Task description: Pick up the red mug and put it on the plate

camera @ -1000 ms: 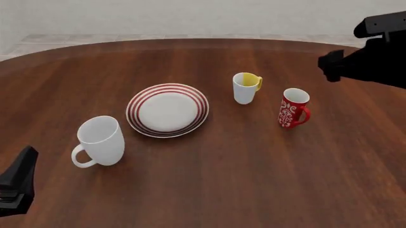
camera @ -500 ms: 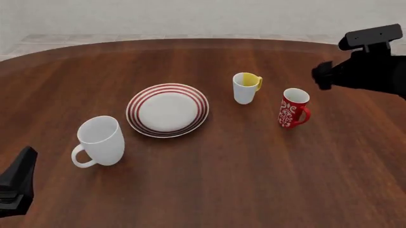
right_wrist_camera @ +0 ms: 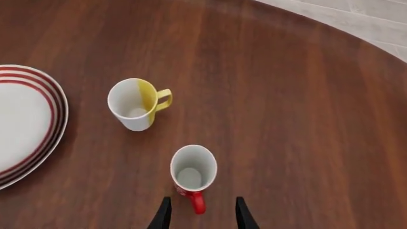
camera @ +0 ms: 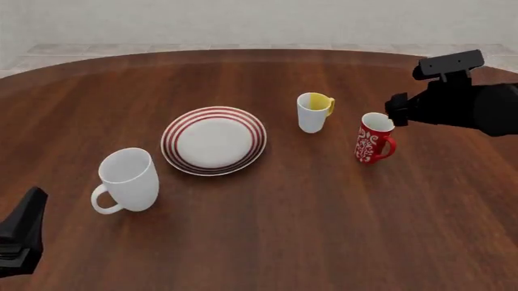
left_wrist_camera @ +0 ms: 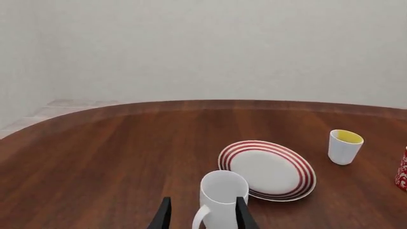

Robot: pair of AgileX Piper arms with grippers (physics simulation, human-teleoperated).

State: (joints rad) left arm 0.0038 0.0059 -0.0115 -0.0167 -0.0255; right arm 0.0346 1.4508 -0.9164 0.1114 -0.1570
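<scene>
The red mug (camera: 374, 138) with its white swirl pattern stands upright on the table, right of centre, handle toward the near right. My right gripper (camera: 396, 110) hovers just above and behind it, open. In the right wrist view the red mug (right_wrist_camera: 192, 171) shows its white inside, and its handle lies between the fingers of the open right gripper (right_wrist_camera: 202, 200) without touching them. The plate (camera: 213, 140) with red rings lies left of the mug, with nothing on it. My left gripper (camera: 20, 239) rests low at the near left, open, well away from both.
A white mug with yellow inside (camera: 313, 113) stands between the plate and the red mug, slightly farther back. A large plain white mug (camera: 128, 180) stands near the plate's left front, ahead of the left gripper (left_wrist_camera: 203, 202). The round table's far edge (camera: 242, 51) curves behind.
My right arm has moved left and down, from the far right edge to just over the red mug. The left arm and all the crockery have stayed still.
</scene>
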